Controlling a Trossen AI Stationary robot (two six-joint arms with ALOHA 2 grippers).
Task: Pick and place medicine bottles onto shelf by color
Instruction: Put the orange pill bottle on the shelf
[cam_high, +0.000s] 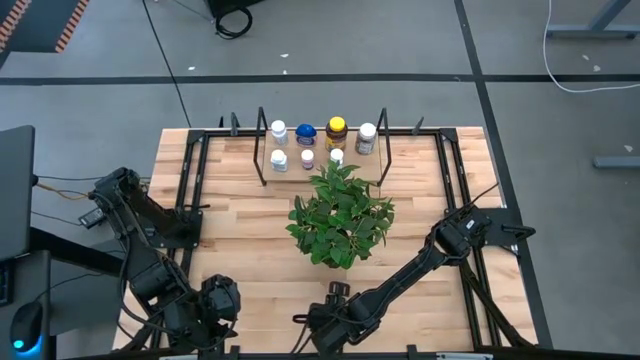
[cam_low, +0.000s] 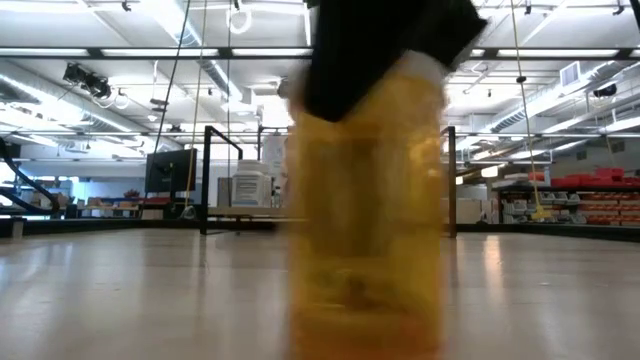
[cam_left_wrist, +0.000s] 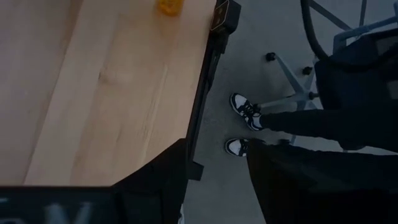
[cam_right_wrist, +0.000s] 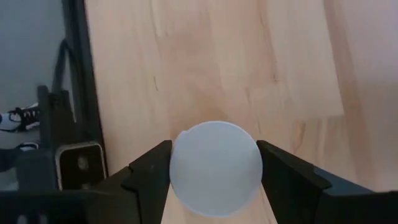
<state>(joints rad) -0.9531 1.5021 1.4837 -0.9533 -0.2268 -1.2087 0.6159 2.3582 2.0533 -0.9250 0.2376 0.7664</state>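
Note:
The black wire shelf (cam_high: 322, 150) stands at the table's far edge. It holds several bottles: white ones (cam_high: 278, 131), a blue one (cam_high: 305, 132) and an amber one with a yellow cap (cam_high: 336, 130). A leafy plant (cam_high: 340, 215) stands in front of it. My right gripper (cam_right_wrist: 214, 171) is near the table's near edge (cam_high: 325, 325), shut on an amber bottle (cam_low: 365, 200) with a white cap (cam_right_wrist: 216, 167). The same bottle shows far off in the left wrist view (cam_left_wrist: 168, 6). My left arm (cam_high: 215, 305) waits at the near left. My right gripper pinches the amber bottle at its white cap (cam_right_wrist: 186, 168), one finger on each side. The fingers (cam_low: 350, 50) come from above, pointing down. The bottle stands upright below them, its base down at the table. Whether the base rests on the wood I cannot tell.
The plant stands between the near edge and the shelf. Bare wood lies to its left and right. A black frame runs along the table's edges (cam_high: 200, 180). A person's legs and shoes (cam_left_wrist: 249, 112) show beyond the table's edge.

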